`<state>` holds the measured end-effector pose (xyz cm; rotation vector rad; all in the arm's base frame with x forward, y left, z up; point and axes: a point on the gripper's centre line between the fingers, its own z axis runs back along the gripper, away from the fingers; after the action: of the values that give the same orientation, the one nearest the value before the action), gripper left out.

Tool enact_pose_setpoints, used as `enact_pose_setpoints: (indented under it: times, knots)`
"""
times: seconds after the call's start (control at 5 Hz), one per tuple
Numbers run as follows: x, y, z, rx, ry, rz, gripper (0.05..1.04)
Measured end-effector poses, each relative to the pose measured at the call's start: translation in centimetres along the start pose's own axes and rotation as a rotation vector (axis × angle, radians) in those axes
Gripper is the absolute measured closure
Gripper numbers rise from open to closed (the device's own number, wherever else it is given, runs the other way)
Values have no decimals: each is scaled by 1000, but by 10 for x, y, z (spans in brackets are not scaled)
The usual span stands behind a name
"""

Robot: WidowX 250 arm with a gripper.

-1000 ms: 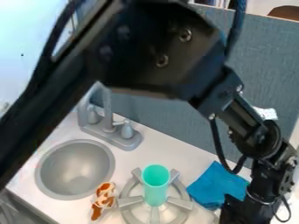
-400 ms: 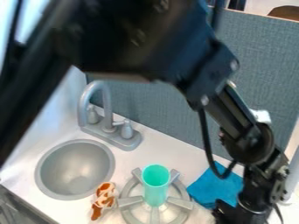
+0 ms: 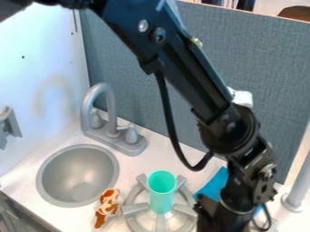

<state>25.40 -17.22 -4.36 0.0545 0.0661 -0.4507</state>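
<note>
Over on my left, a grey bracket (image 3: pixel 7 127) sticks out from the white wall (image 3: pixel 42 68). Next comes the round grey sink (image 3: pixel 71 174), set into the white counter (image 3: pixel 172 158). The grey faucet (image 3: pixel 104 102) rises behind it, its spout curved over and a knob on each side, with a blue-grey partition (image 3: pixel 272 68) at the back. By the sink's lower right rim I can see a toy (image 3: pixel 109 204), white with orange-brown patches, lying between the sink and the burner (image 3: pixel 134 208). The burner is grey with spokes, and a turquoise cup (image 3: pixel 162 195) stands upright on it, its open mouth facing up. Just right of the burner is the black gripper (image 3: pixel 219 222), low at the near edge, with the black arm (image 3: pixel 205 90) slanting down to it from the upper left. From here I can't tell whether it is wide, narrow or holding something. The blue cloth (image 3: pixel 213 186) lies on the counter, partly hidden behind the arm; whether the two touch, I can't make out. Farthest right stands a grey post (image 3: pixel 297 192) with a round foot.
</note>
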Motion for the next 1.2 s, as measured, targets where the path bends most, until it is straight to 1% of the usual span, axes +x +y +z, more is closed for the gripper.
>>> enact_pose_setpoints:
  times: [0.2,0.4,0.6,0.8,1.0,1.2]
  knots:
    - [-11,6,-13,2,86,27,389]
    - [-21,20,-38,-6,180,87,389]
    - [-22,27,-49,-11,221,116,389]
    - [-25,35,-54,-15,244,147,389]
    - [-21,42,-64,-23,268,153,389]
    - [-9,45,-70,-39,278,155,390]
